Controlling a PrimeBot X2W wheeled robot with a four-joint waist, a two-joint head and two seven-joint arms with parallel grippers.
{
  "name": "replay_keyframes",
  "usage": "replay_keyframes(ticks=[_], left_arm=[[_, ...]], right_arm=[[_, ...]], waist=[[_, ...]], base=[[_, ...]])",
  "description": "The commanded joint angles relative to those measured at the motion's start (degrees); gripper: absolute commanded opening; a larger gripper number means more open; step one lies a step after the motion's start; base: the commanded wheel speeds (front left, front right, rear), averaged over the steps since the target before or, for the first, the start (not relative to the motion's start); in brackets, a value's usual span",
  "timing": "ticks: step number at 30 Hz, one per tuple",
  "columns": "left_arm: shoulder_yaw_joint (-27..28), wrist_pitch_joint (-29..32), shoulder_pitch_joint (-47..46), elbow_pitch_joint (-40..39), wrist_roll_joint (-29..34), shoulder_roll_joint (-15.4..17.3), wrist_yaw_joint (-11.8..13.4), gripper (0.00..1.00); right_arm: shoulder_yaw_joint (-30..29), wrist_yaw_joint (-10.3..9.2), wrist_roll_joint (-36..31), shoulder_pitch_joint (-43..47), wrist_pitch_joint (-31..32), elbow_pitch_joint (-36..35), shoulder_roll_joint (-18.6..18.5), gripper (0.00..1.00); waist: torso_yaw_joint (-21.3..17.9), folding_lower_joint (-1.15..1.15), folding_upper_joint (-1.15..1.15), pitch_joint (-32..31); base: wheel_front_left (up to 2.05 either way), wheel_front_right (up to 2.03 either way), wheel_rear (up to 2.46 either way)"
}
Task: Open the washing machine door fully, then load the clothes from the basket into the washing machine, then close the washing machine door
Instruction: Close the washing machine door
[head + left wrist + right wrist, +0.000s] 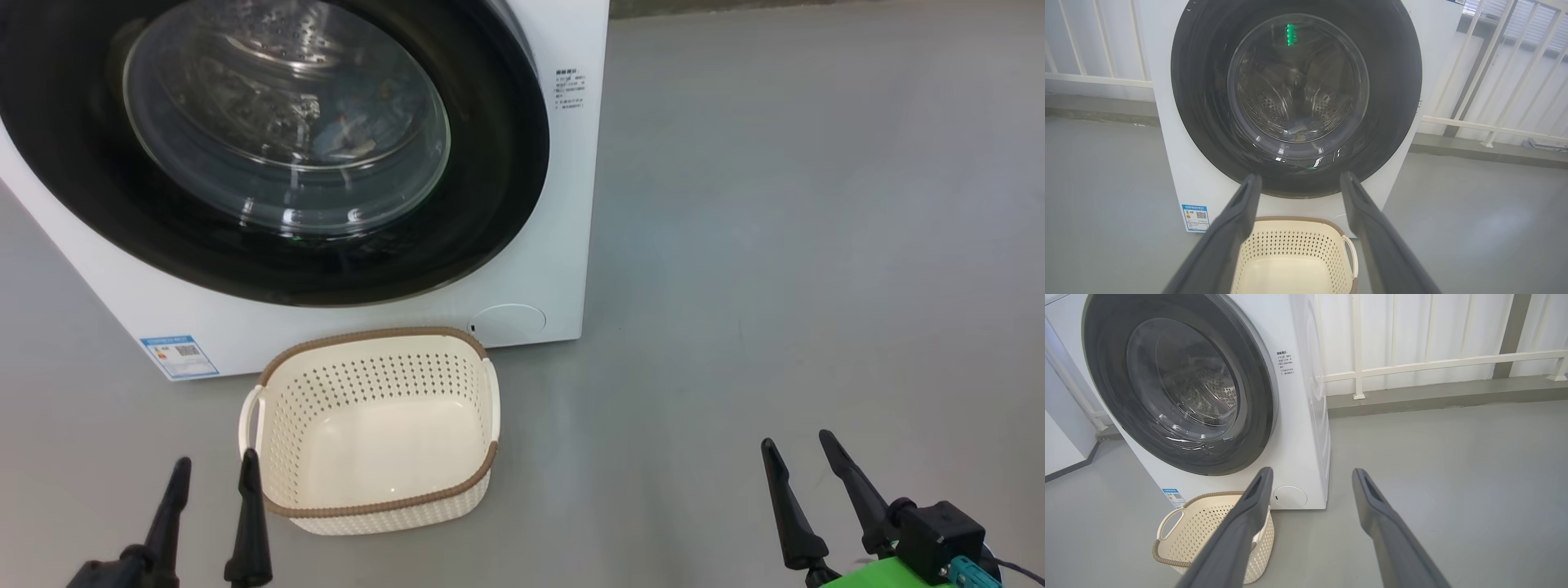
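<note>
Door: we note the washing machine door (506, 163) shut flush on the washing machine (563, 245).
Load: clothes (347, 135) show blue through the door (blurred by reflections).
Basket: the basket (375, 339) stands on the floor (775, 245), just before the machine.
Grippers: left gripper (215, 461) and right gripper (797, 441) are both spread wide, holding nothing.

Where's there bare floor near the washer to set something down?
Wide bare floor lies right of the washer and basket, ahead of the right gripper. A narrower strip lies left of the basket. Crowded: the basket sits close to the washer, left gripper beside it.
</note>
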Motion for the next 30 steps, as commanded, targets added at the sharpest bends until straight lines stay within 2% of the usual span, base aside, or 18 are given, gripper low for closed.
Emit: replay_keyframes(ticks=[1, 30], left_arm=[[1.54, -0.35, -0.42, -0.97, 0.57, 0.63, -0.15, 1.0], [-0.15, -0.35, 0.06, -0.52, -0.31, 1.23, -0.15, 1.0]], right_arm=[[1.06, -0.33, -0.3, -0.25, -0.26, -1.63, -0.13, 1.0], [0.23, -0.33, -0.13, 0.43, -0.26, -2.7, -0.13, 1.0]], waist=[[0.0, 0.0, 0.0, -0.7], [1.49, 0.0, 0.0, -0.85]], base=[[0.0, 0.0, 0.0], [0.0, 0.0, 0.0]])
